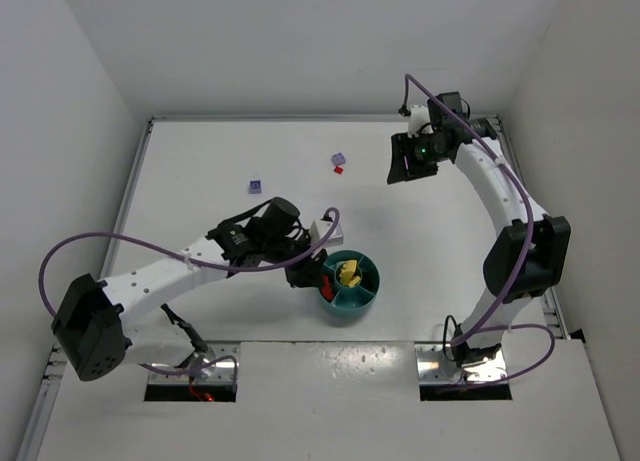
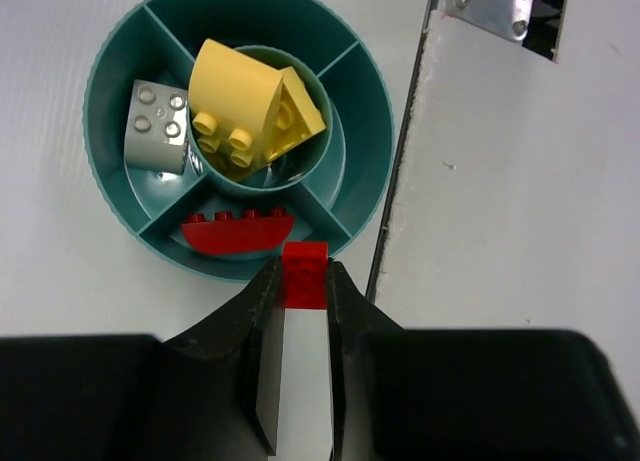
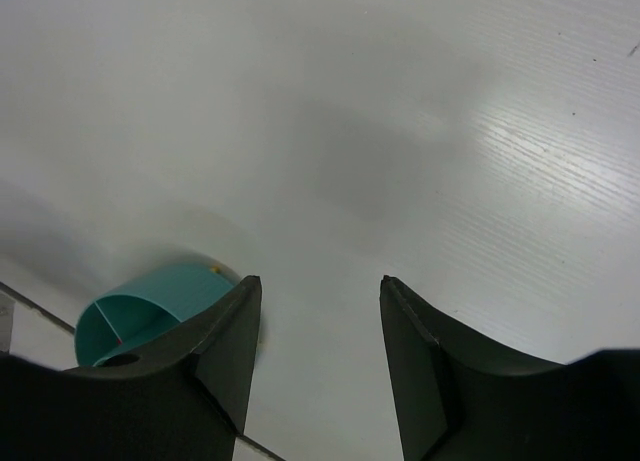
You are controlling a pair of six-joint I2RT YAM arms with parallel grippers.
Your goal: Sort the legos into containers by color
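The left gripper (image 2: 303,293) is clamped narrow on a small red brick (image 2: 304,269), which it holds at its fingertips over the near rim of the teal dish (image 2: 362,111). The dish spreads out ahead of the fingers. Farthest ahead, in the centre well, sit the yellow pieces (image 2: 245,106). Ahead and to the left, a pale grey brick (image 2: 157,128) lies in its own wedge. Directly beyond the fingertips, a curved red brick (image 2: 238,231) lies in the nearest wedge.

This looks like the drop-off step for a red piece. The next move calls for easing slightly forward so the brick clears the rim, then releasing it into the red wedge.

The right gripper (image 3: 318,311) hangs over bare table (image 3: 420,131), jaws partly apart and empty. Loose bricks (image 1: 339,162) lie near it.
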